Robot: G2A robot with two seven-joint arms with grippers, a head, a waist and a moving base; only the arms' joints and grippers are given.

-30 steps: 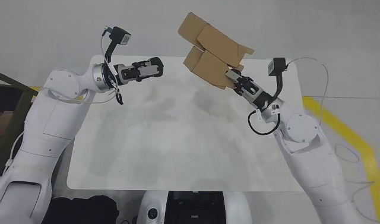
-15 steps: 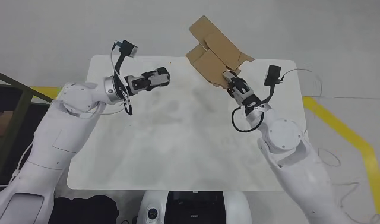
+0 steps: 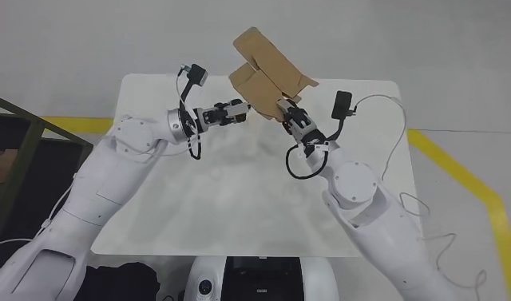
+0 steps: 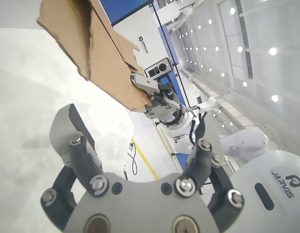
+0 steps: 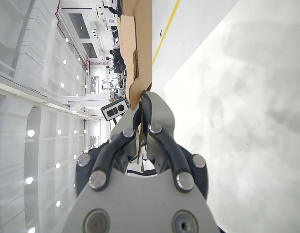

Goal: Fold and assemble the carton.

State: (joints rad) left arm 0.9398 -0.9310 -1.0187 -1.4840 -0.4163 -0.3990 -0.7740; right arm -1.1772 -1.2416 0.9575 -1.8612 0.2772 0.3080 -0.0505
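A flattened brown carton [image 3: 263, 76] hangs tilted in the air over the far middle of the white table [image 3: 255, 205]. My right gripper [image 3: 286, 110] is shut on its lower corner; in the right wrist view the carton [image 5: 136, 49] rises edge-on from between the closed fingers [image 5: 146, 105]. My left gripper [image 3: 242, 109] is open, just left of the carton's lower edge and not touching it. In the left wrist view its two fingers [image 4: 77, 124] stand apart with nothing between them, and the carton [image 4: 96, 49] with the right gripper [image 4: 137, 81] shows beyond.
The white table has a mottled grey top. A yellow floor line [image 3: 451, 173] runs past its right side. A dark-framed object [image 3: 20, 141] stands off the table's left edge.
Both arms have swung inward toward the table's middle. The right gripper carried the carton leftward, and the left gripper moved right until it is close beside the carton.
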